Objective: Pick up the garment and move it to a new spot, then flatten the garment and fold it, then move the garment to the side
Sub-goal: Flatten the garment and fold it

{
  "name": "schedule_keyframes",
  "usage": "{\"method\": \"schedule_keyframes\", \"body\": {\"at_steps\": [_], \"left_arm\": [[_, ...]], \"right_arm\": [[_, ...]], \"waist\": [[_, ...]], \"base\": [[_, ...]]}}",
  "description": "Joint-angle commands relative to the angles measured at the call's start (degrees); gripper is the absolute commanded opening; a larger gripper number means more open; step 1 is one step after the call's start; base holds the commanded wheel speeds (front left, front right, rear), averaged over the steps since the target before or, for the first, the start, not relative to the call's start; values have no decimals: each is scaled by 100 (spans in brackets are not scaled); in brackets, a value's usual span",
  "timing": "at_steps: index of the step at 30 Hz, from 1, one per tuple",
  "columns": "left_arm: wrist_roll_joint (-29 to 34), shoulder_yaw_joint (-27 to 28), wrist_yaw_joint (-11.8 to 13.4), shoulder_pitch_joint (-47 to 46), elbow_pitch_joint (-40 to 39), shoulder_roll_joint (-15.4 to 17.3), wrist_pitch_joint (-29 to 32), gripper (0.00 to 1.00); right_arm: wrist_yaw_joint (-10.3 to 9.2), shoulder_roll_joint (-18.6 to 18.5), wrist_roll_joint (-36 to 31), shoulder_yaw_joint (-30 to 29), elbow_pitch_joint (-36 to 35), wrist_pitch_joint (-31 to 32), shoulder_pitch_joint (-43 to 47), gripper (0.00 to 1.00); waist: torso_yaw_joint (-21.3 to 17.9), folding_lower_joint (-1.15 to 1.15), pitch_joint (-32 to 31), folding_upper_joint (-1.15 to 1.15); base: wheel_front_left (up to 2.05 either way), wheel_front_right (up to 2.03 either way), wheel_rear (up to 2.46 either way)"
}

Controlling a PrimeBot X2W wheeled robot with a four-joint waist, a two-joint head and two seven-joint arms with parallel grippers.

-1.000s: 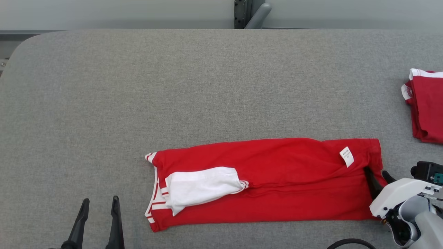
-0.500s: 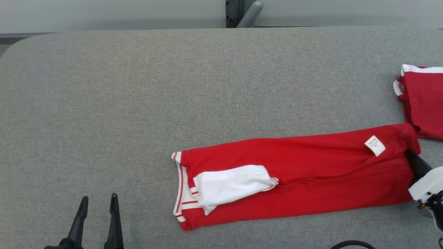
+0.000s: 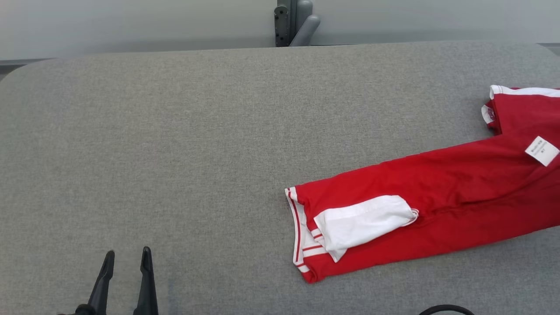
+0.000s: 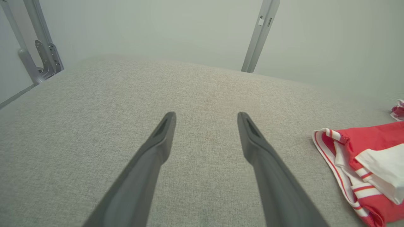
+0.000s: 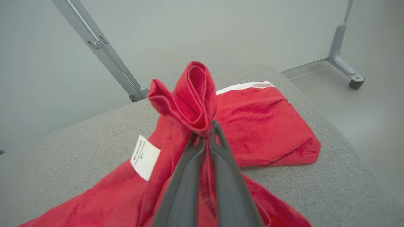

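**Right hand clamped on the red garment's end**

The long folded red garment with a white sleeve and striped trim (image 3: 415,205) stretches across the grey fabric surface (image 3: 175,131). It runs from the middle of the near edge slantwise toward the right edge. Its striped end lies flat. Its other end, beside a white label (image 3: 541,151), is bunched and lifted off the surface, pinched between the closed fingers of the right hand (image 5: 206,132). Just behind that end, a second folded red garment with white trim (image 3: 529,113) lies at the right edge. The left hand (image 3: 127,251) hovers by the near edge toward the left corner, fingers apart and holding nothing.
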Motion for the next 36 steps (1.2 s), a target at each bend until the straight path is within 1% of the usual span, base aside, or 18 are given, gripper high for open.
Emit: {"method": "schedule_keyframes", "body": {"at_steps": [1, 4, 5, 7, 10, 12, 13, 15, 16, 19, 23, 26, 31, 36], "left_arm": [[-36, -28, 26, 20, -28, 5, -16, 100], [-58, -77, 24, -75, -12, 4, -15, 100], [-58, -77, 24, -75, -12, 4, -15, 100], [-66, -87, 22, -116, 0, 5, -16, 100], [-8, -131, 18, -166, 47, 5, -16, 100], [34, -171, 13, -199, 121, 5, -16, 100], [35, -179, 12, -224, 139, 6, -16, 100], [60, -222, 8, -263, 190, 5, -16, 100], [58, -228, 6, -273, 202, 6, -16, 100], [50, -217, 2, -356, 260, 7, -16, 100], [47, -180, -1, -339, 328, 5, -15, 100], [6, -183, -3, -286, 369, 6, -16, 100], [-42, -160, -3, -253, 450, 6, -16, 100], [-67, -170, -4, -230, 489, 6, -16, 100]], "right_arm": [[-1, 41, -152, -19, -430, 171, 74, 0], [-2, 298, -407, 187, -1125, 472, 77, 0], [-2, 298, -407, 187, -1125, 472, 77, 0], [-2, 571, -632, 453, -1566, 680, 19, 0], [-2, 1210, -951, 1076, -2053, 969, -78, 0], [-1, 1633, -1248, 1542, -2142, 1121, -164, 0], [-2, 1903, -1365, 1732, -2093, 1159, -211, 0], [-2, 2309, -1611, 2160, -1931, 1238, -282, 0], [-2, 2520, -1713, 2281, -1801, 1237, -311, 0], [-2, 2918, -2034, 2647, -1426, 1183, -352, 0], [-2, 3220, -2332, 2816, -959, 958, -439, 0], [-1, 3335, -2481, 2850, -738, 817, -504, 0], [-1, 3410, -2700, 2848, -528, 778, -468, 0], [-1, 3449, -2845, 2816, -495, 777, -443, 0]], "waist": [[-34, 0, 10, 0], [-52, 0, 64, 0], [-52, 0, 64, 0], [-68, 0, 109, 0], [-86, 0, 182, 0], [-88, 0, 229, 0], [-88, 0, 247, 0], [-55, 0, 277, 0], [-38, 0, 284, 0], [65, 0, 299, 0], [149, 0, 300, 0], [196, 0, 283, 0], [245, 0, 253, 0], [231, 0, 239, 0]], "base": [[0, 0, 0], [0, 0, 0], [0, 0, 0], [0, 0, 0], [0, 0, 0], [0, 0, 0], [0, 0, 0], [0, 0, 0], [0, 0, 0], [0, 0, 0], [0, 0, 0], [0, 0, 0], [0, 0, 0], [0, 0, 0]]}}
